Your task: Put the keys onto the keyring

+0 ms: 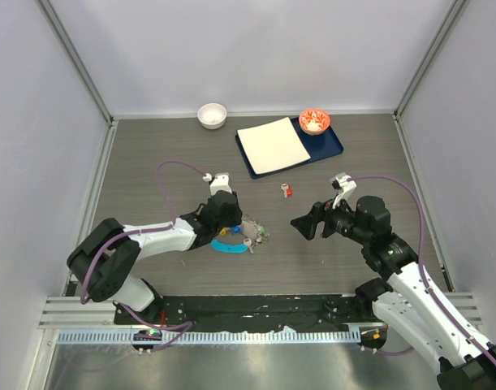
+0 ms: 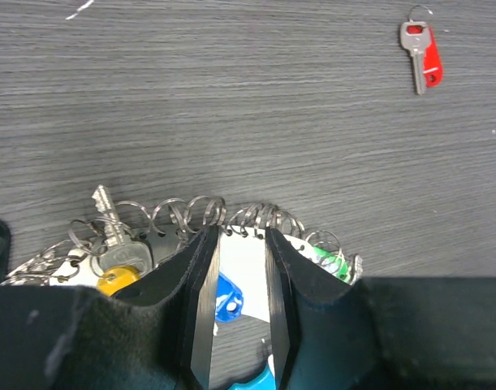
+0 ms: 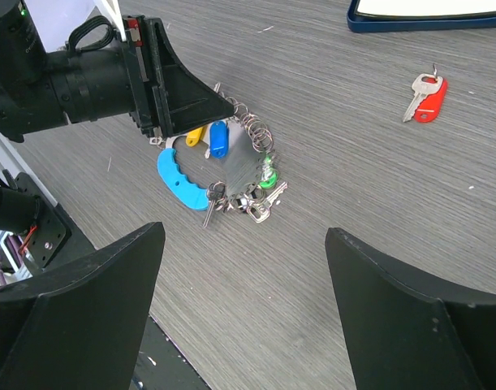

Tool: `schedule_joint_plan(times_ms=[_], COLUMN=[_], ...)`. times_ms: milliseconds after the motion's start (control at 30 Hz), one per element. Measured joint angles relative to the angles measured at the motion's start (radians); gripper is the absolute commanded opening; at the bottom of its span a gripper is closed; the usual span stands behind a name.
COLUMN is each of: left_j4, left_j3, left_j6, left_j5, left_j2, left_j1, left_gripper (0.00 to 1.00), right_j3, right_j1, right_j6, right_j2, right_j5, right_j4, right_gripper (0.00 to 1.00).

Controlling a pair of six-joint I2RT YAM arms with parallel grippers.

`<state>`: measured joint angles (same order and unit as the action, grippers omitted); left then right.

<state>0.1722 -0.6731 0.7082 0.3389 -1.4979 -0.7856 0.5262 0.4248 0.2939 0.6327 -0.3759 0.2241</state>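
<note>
Left tool [image 2: 241, 236] low over keyring [image 3: 181, 180] near centre of surface [image 1: 150, 154], jaws slightly apart at the wire coils; cannot tell if it pinches them; yellow, blue, green keys [image 3: 217, 138] bunched on the ring; red key [image 3: 426, 96] loose, far-right of it; right tool [image 3: 243, 233] spread wide, empty, right of the ring.

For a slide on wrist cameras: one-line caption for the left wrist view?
Left gripper, narrowly open, tips at the keyring and clustered keys; one red key lies apart on the table.
</note>
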Motion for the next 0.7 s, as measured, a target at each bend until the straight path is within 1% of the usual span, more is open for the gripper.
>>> schedule_joint_plan(times_ms=[267,700], left_j4=[-0.021,-0.02], left_j3=[-0.016,-0.028], left_j6=[-0.01,-0.009], left_j5=[0.046,0.058], left_j2=[-0.047,-0.1], left_j1=[0.0,0.0], left_gripper=[0.23,0.22], right_j3=[-0.005,-0.009], right_j1=[0.0,0.0], right_j6=[0.0,0.0], right_j2=[0.0,-0.007], right_j5=[0.0,0.0], right_j4=[0.0,-0.003], right_gripper=[0.87,0.87])
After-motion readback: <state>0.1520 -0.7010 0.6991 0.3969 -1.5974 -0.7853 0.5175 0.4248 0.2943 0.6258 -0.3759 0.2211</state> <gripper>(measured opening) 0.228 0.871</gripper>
